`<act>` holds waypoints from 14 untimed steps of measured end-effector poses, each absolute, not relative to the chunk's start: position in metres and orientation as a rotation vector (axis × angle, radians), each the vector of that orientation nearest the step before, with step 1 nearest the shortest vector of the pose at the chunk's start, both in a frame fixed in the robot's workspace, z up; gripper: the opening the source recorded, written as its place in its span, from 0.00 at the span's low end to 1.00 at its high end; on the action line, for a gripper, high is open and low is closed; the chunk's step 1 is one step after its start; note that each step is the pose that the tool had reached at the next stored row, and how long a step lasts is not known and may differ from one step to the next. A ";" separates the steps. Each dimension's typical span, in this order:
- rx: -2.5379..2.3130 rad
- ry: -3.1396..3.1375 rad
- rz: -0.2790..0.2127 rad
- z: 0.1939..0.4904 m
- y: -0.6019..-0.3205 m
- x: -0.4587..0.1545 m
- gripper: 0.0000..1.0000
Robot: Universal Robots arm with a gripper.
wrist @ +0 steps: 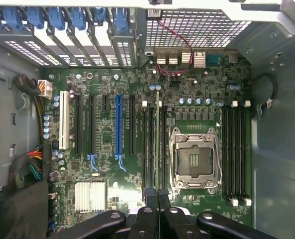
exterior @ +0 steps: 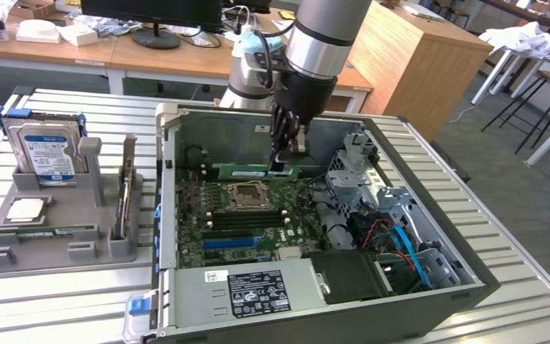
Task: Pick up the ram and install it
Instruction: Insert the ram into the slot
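Ram (exterior: pixel 254 172) sits clamped between the fingers of the gripper (exterior: pixel 283 166), held level inside the open computer case (exterior: pixel 466 279). The gripper grasps it near one end, so most of the green stick reaches out sideways from the fingers, toward the exterior view's left. In the wrist view the ram (wrist: pixel 157 144) shows edge-on as a thin line running straight out from the gripper (wrist: pixel 157 193), lengthwise over a group of black memory slots (wrist: pixel 150 144). It is held well above the slots, touching none. Just beside that line, on the motherboard (wrist: pixel 107 149) below the gripper, lies the open CPU socket (wrist: pixel 193 159), and past it a second group of memory slots (wrist: pixel 235 149). Well apart from the gripper, outside the case on the slatted bench (exterior: pixel 65 315), a grey holder (exterior: pixel 55 236) carries an upright hard drive (exterior: pixel 46 150) and another green stick (exterior: pixel 51 232) lying flat.
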State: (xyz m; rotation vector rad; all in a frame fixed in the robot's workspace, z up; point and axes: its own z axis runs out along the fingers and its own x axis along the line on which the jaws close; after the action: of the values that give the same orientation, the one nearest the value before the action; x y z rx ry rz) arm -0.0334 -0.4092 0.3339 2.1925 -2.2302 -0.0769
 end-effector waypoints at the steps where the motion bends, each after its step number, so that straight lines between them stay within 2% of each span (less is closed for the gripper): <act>1: 2.193 -2.230 -0.077 0.333 -0.409 -0.033 0.11; 14: 2.192 -2.230 -0.077 0.317 -0.409 -0.033 0.11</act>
State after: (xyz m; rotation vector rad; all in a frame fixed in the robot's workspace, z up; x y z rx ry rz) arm -0.0334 -0.4092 0.3173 2.1925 -2.2301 -0.0768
